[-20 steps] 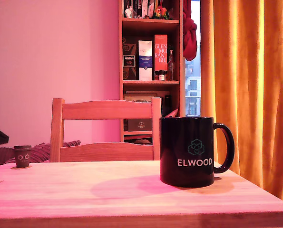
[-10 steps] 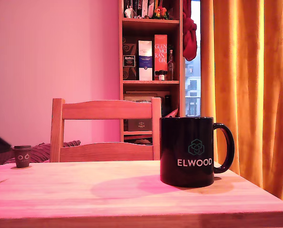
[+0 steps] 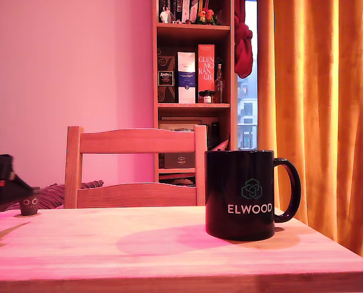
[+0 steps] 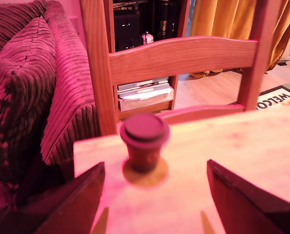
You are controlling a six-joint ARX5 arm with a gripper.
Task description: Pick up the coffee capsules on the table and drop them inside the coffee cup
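A domestic room with a pink-lit wall, a bookshelf [image 3: 193, 91] and orange curtains [image 3: 315, 116] is seen behind the light wooden bench [image 3: 169, 256]. The gripper [image 4: 154, 195] is held low over the bench near its corner at the exterior view's left, with the jaws spread wide and nothing held between them. In the exterior view only a dark part of the arm is seen at the left edge.

In the wrist view both fingers [image 4: 76, 202] are seen at either side of the frame, and the dark capsule [image 4: 144, 141] is seen upright just ahead of the open gap, roughly centred between them but not yet enclosed. No contact with the capsule is visible. The wide opening is judged to be set for clearance on both sides of the small tapered body, so that it is not knocked over during the approach.

A slat-back chair [image 3: 135, 168] stands directly behind the capsule, and a ribbed cushion [image 4: 32, 92] lies beyond the bench edge. The coffee cup [image 3: 242, 195] stands well apart, toward the exterior view's right, upright with its handle turned to the right. A second, pale capsule cannot be seen in either view.
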